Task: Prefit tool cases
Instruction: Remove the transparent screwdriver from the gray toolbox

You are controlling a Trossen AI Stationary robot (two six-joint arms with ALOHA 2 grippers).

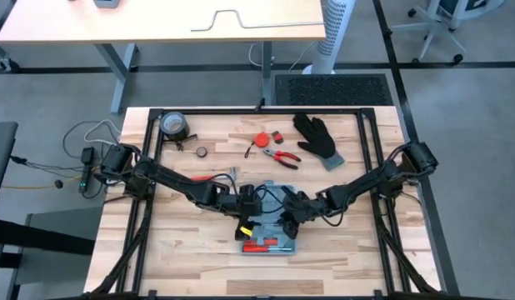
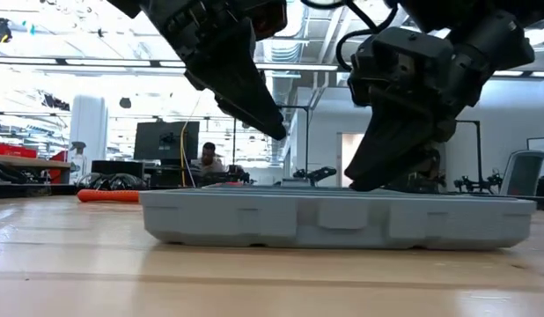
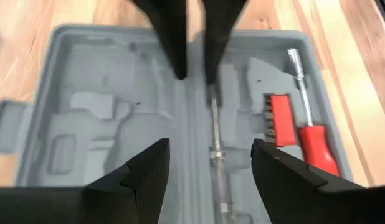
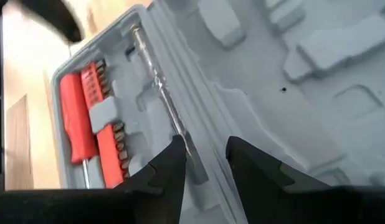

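The open tool case (image 1: 270, 225) lies flat on the wooden table (image 1: 191, 258), near the table's front middle, with its moulded slots facing up. Both arms meet over the case. The left gripper (image 3: 208, 165) hangs above the case's centre line with its fingers (image 3: 146, 171) spread fairly wide and holding nothing; between them a thin metal rod (image 3: 218, 155) lies in a slot of the case. The right gripper (image 4: 205, 162) is over the same middle strip of the case, its fingers (image 4: 171, 168) set narrow around the end of that rod, though whether they actually pinch it cannot be told. In the low view both grippers point down at the case, the right one reaching to its top edge. A red-handled screwdriver (image 3: 314, 146) and a red holder of bits (image 3: 276, 121) sit in slots at one side of the case, beside the rod. Farther back on the table from the case lie red-handled pliers (image 1: 282, 157), a black glove (image 1: 317, 137), a small red object (image 1: 262, 140) and a roll of tape (image 1: 172, 125). In the low view a person (image 2: 207, 158) sits in the room well behind the case.
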